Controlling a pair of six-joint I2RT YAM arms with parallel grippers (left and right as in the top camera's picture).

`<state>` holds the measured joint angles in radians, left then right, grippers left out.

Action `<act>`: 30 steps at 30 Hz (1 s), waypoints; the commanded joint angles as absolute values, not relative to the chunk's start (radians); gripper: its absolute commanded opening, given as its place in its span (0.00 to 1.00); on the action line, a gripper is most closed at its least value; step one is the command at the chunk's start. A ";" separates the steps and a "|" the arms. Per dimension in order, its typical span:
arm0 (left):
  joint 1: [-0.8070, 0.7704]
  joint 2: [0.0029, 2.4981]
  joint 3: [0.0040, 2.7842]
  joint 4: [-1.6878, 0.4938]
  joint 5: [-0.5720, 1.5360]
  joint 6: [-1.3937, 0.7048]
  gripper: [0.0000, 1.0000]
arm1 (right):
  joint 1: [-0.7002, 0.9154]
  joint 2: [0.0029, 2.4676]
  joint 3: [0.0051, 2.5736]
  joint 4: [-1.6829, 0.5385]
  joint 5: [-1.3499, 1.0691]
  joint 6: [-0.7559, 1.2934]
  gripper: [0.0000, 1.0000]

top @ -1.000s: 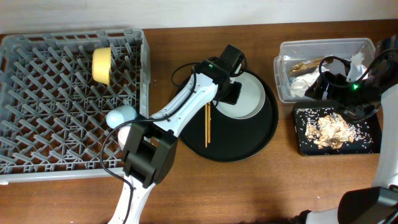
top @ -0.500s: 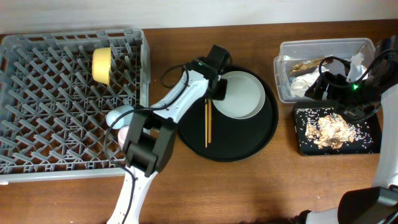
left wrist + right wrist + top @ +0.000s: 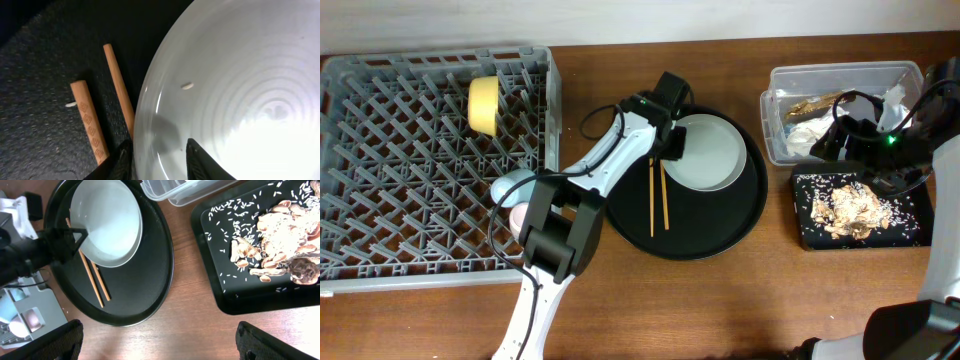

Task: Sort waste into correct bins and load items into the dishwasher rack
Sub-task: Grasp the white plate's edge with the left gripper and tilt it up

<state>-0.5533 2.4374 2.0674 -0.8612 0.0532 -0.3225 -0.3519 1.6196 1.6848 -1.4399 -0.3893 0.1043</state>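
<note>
Left end effector straddles the left rim of the white ceramic bowl, one fingertip outside and one inside, the jaws apart and not clamped on it. The bowl sits at the far side of the round black tray, and two wooden chopsticks lie just left of it on the tray. Right end effector hangs released and empty over the right of the brown tabletop, near the black rectangular tray of rice and shells. At the left, the grey plastic dishwasher rack holds a yellow cup
</note>
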 commanded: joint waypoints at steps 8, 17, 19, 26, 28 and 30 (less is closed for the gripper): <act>-0.553 2.449 2.158 -0.906 0.063 -0.328 0.36 | -0.354 1.615 1.683 -1.446 -0.384 0.105 0.98; -0.550 2.507 2.158 -0.860 0.019 -0.312 0.47 | -0.354 1.615 1.683 -1.464 -0.384 0.105 0.98; -0.551 2.515 2.158 -0.857 0.019 -0.289 0.47 | -0.354 1.615 1.683 -1.463 -0.384 0.105 0.98; -0.556 2.519 2.158 -0.844 0.019 -0.256 0.38 | -0.354 1.615 1.683 -1.463 -0.384 0.105 0.98; -0.556 2.519 2.158 -0.841 0.019 -0.256 0.38 | -0.354 1.615 1.683 -1.463 -0.384 0.105 0.98; -0.555 2.519 2.159 -0.838 0.019 -0.256 0.38 | -0.354 1.615 1.683 -1.463 -0.384 0.105 0.99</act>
<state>-0.5541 2.5023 2.1525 -0.8444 0.0257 -0.2760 -0.3519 1.6196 1.6848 -1.4597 -0.3893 0.1051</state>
